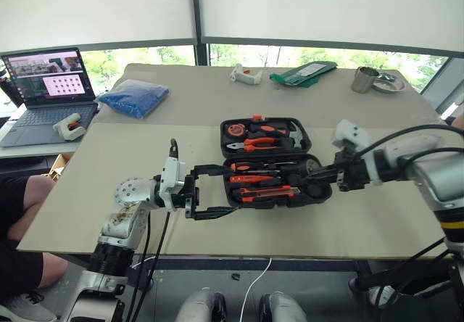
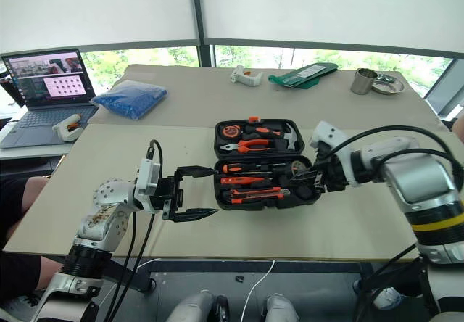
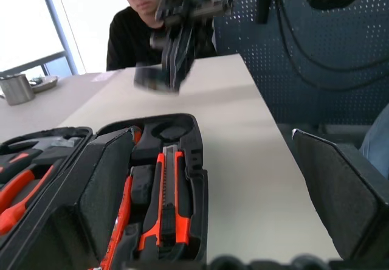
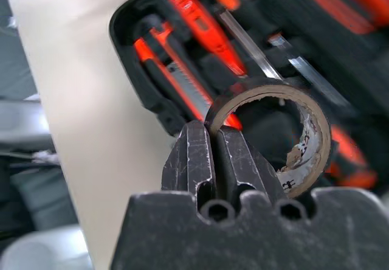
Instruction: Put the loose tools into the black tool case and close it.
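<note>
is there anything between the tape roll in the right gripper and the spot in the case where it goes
Nothing visible blocks it. The right gripper pinches the tape roll's rim just above the right end of the open black tool case, over a dark recess that looks empty. The screwdrivers and utility knife lie to its left.

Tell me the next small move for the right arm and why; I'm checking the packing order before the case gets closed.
Probably lower the tape roll into the empty round recess at the right end of the black tool case. The right gripper is pinched shut on the roll's wall above that end, the screwdrivers and utility knife already lie in their slots, and the case is open.
</note>
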Motion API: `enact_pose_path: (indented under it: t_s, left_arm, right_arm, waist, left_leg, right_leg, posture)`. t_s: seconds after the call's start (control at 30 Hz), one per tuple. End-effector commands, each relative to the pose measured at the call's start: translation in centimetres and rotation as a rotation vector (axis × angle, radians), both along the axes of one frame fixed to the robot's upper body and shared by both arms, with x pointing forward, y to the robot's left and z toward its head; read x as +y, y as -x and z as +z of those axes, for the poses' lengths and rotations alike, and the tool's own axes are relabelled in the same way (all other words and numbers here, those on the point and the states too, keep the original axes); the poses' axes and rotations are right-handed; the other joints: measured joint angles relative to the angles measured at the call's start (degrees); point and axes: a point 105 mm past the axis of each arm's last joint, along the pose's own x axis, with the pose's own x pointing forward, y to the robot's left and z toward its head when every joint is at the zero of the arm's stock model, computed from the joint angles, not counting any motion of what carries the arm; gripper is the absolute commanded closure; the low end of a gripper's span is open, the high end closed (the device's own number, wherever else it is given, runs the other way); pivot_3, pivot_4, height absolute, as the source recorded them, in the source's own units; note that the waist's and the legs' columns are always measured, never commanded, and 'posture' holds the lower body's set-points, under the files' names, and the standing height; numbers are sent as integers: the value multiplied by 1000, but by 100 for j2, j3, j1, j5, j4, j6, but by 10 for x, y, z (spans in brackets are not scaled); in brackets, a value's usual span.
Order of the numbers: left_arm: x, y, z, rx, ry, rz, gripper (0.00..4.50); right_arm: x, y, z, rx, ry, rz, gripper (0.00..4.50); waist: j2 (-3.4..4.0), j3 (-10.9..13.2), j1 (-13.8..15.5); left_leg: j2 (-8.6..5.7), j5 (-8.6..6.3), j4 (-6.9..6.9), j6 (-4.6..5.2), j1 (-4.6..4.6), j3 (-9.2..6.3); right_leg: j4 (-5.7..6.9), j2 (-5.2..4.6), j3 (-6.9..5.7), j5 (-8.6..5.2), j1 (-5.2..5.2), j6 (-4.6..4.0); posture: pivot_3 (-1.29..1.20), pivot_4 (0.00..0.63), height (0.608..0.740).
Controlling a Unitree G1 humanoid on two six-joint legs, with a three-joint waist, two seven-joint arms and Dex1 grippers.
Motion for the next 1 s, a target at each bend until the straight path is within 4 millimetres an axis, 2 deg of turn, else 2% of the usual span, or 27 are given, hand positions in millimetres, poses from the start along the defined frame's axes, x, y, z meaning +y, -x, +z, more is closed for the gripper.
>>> enact_pose_path:
  t_s: [0.03,0.37,0.5,0.53,0.57,0.67,0.7,0.9,1.0]
  left_arm:
    - [-2,3,4,-39,-1,-5,0]
    - [2,7,-3,-27,0,31,0]
    - [2,7,-4,-28,-9,28,0]
    - [2,7,-4,-29,-10,29,0]
    - [2,6,-4,-30,-10,31,0]
    - [2,5,-3,-35,-9,37,0]
    - [2,4,-3,-35,-9,38,0]
    - [8,-8,-9,-12,-44,123,0]
    - [14,-36,-10,25,-44,313,0]
  right_arm:
    - [-16,-6,-7,21,92,-53,4479]
    - [-30,-12,-22,58,181,-69,4479]
    - [-28,-17,-22,38,171,-72,4479]
    - [-28,-19,-22,31,171,-72,3738]
    - [-27,-18,-22,40,169,-64,3636]
    - [-23,-15,-16,43,149,-40,2503]
    - [-23,-14,-13,40,142,-35,2251]
    - [-31,-8,25,3,-29,-64,197]
    - [-48,-19,31,-127,-60,-158,197]
  waist:
    - [0,0,5]
    - [0,0,-59]
    - [0,0,-51]
    - [0,0,-51]
    - [0,0,-52]
    - [0,0,-59]
    - [0,0,-63]
    - [0,0,-62]
    - [0,0,-66]
  left_leg:
    - [-1,-3,2,5,-2,2]
    - [4,5,2,-7,-18,12]
    - [3,5,6,-8,-10,9]
    - [3,5,7,-8,-11,9]
    - [2,5,8,-8,-11,9]
    - [3,5,8,-8,-11,10]
    - [3,6,7,-8,-13,10]
    - [4,6,6,-8,-16,10]
    - [4,6,7,-8,-14,9]
  right_leg:
    - [-2,-1,0,0,0,0]
    - [4,7,-5,1,2,5]
    - [1,4,-4,-12,-5,40]
    - [0,4,-3,-14,-5,47]
    - [1,3,-2,-12,-5,47]
    - [3,5,0,10,-4,16]
    - [4,5,0,9,-2,14]
    - [7,7,-3,5,3,4]
    - [6,6,-3,8,5,10]
  posture:
    - [0,150,740]
    - [0,150,740]
    - [0,150,740]
    - [0,150,740]
    - [0,150,740]
    - [0,150,740]
    - [0,150,740]
    - [0,150,740]
    - [0,150,740]
